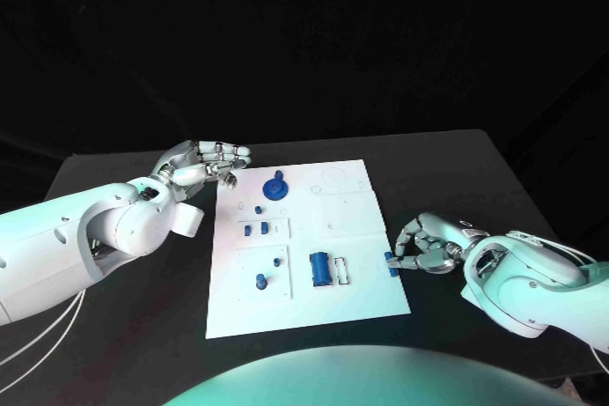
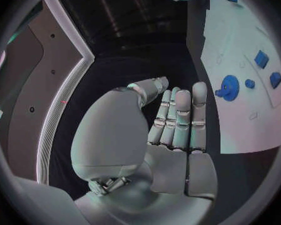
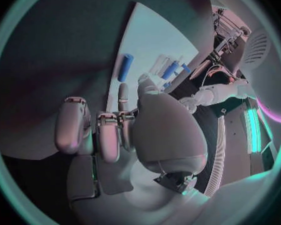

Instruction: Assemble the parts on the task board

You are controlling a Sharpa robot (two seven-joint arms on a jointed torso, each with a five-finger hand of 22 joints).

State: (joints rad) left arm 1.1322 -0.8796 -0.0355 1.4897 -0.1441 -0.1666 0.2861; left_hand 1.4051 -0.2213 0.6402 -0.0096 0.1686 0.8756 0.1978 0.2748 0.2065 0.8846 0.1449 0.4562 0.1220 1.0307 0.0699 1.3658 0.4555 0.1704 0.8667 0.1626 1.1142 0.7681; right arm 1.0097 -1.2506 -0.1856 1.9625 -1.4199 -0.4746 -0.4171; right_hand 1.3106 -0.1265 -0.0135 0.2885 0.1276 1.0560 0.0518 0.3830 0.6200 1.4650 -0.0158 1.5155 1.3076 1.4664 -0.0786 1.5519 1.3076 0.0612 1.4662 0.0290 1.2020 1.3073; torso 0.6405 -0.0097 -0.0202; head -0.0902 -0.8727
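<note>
The white task board [image 1: 309,311] lies mid-table. On it are a blue gear [image 1: 275,189], small blue blocks [image 1: 255,230], two blue pegs [image 1: 267,274] and a blue cylinder [image 1: 320,269]. A loose blue peg [image 1: 391,263] lies at the board's right edge, also seen in the right wrist view as the blue peg [image 3: 125,67]. My right hand [image 1: 427,247] hovers just right of it, fingers partly curled, thumb and one finger reaching toward the peg, holding nothing. My left hand [image 1: 203,164] hangs off the board's far left corner, its fingers [image 2: 181,115] straight and empty, the gear [image 2: 228,88] beside it.
The board [image 2: 240,120] has shallow sockets and outlines near its far right part [image 1: 336,181]. Black table [image 1: 470,173] surrounds the board on all sides, with room at the right and far edges.
</note>
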